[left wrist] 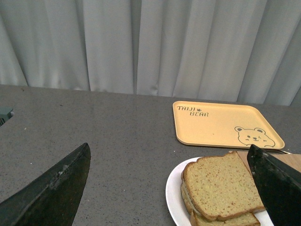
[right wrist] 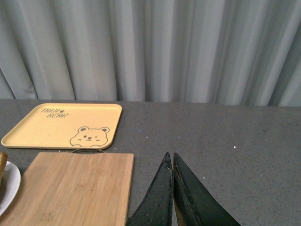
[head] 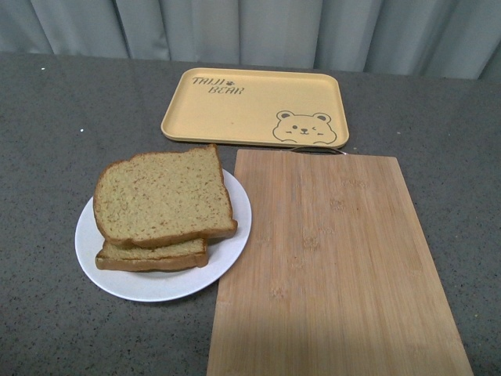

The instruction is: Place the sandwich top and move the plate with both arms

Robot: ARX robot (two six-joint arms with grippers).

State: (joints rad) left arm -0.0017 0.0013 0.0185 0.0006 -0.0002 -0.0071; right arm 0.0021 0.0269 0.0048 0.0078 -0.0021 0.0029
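The sandwich top [head: 163, 194], a tan-brown bread slice with a darker crust, lies on a second slice on the round white plate [head: 94, 258] at the table's left. Neither arm shows in the front view. In the left wrist view the top slice [left wrist: 221, 183] sits on the plate [left wrist: 174, 195], and my left gripper [left wrist: 170, 153] is open above the table, its black fingers [left wrist: 56, 188] spread wide on either side. The right wrist view has my right gripper [right wrist: 171, 155] shut with nothing in it, over bare table beside the board; only the plate's edge [right wrist: 8, 186] shows there.
A bamboo cutting board [head: 329, 266] lies right of the plate, its left edge under the plate's rim. A yellow tray with a bear drawing [head: 254, 106] sits behind both, near the grey curtain. Dark speckled table surrounds them.
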